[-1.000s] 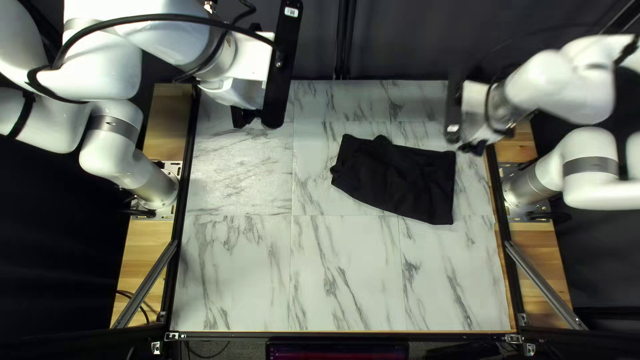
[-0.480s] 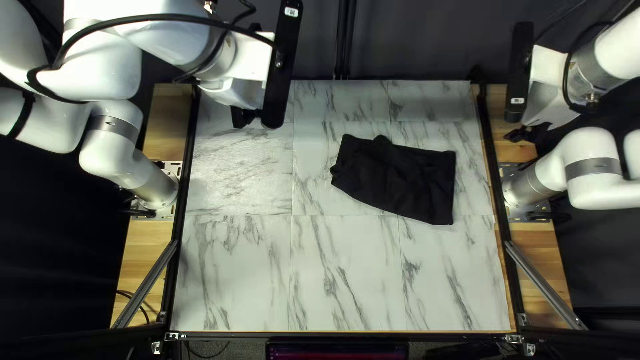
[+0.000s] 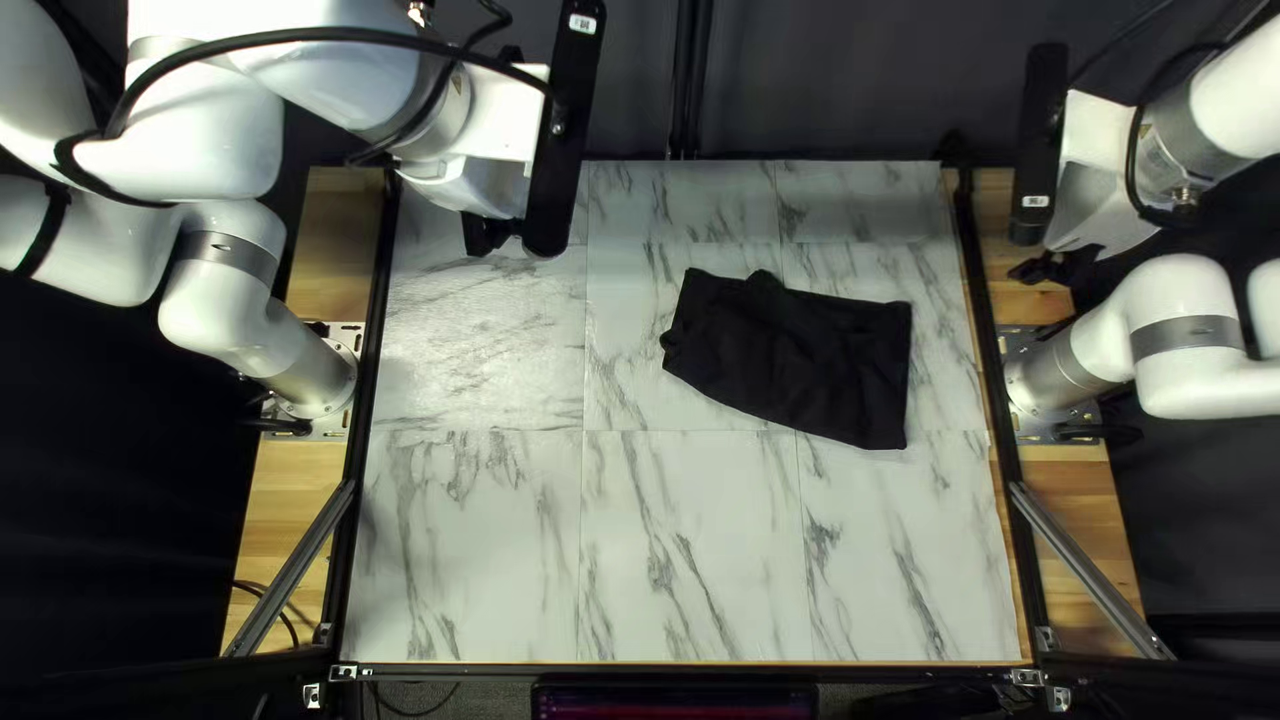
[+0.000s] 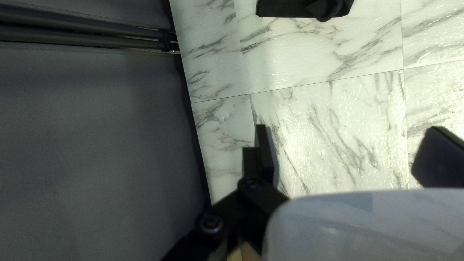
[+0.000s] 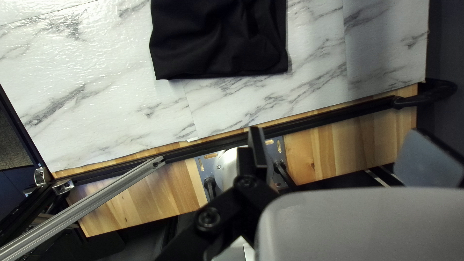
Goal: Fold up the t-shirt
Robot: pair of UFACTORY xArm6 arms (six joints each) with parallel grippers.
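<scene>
Now the right gripper (image 3: 1054, 267) hangs past the right edge of the white, grey-veined tabletop (image 3: 480, 534), having drawn away from its earlier place nearer the black cloth t-shirt (image 3: 800, 354). The t-shirt has not moved: it lies in a rumpled, roughly oblong bundle, right of centre in the top left view. The left gripper (image 3: 491, 238) keeps its place toward the far left. In the wrist views, each gripper's fingers stand wide apart.
</scene>
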